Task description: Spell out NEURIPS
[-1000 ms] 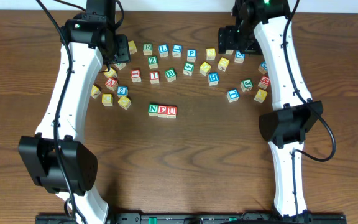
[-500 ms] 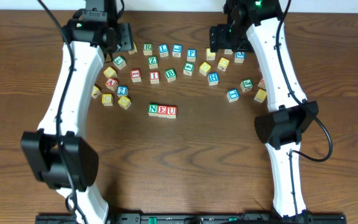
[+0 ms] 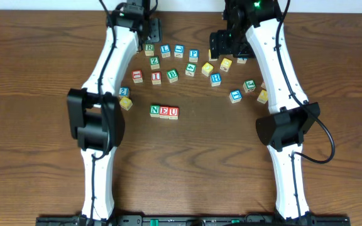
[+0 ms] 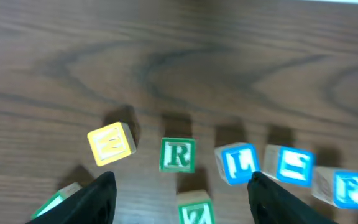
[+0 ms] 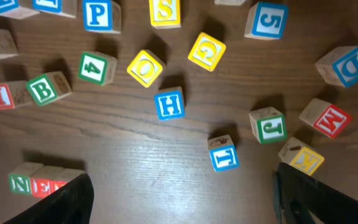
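At mid-frame, the wooden cube row [image 3: 164, 112] reads NEU, four letters to go; left gripper [image 4: 182, 180] and right gripper [image 5: 182, 177] both spread empty.

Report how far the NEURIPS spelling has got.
Done: the N, E, U cubes sit in a row mid-table. In hand: the left end effector hovers open by the green R cube, gripping nothing. Left: R, the red I cube, blue P cube and yellow S cube lie loose among the other letters.
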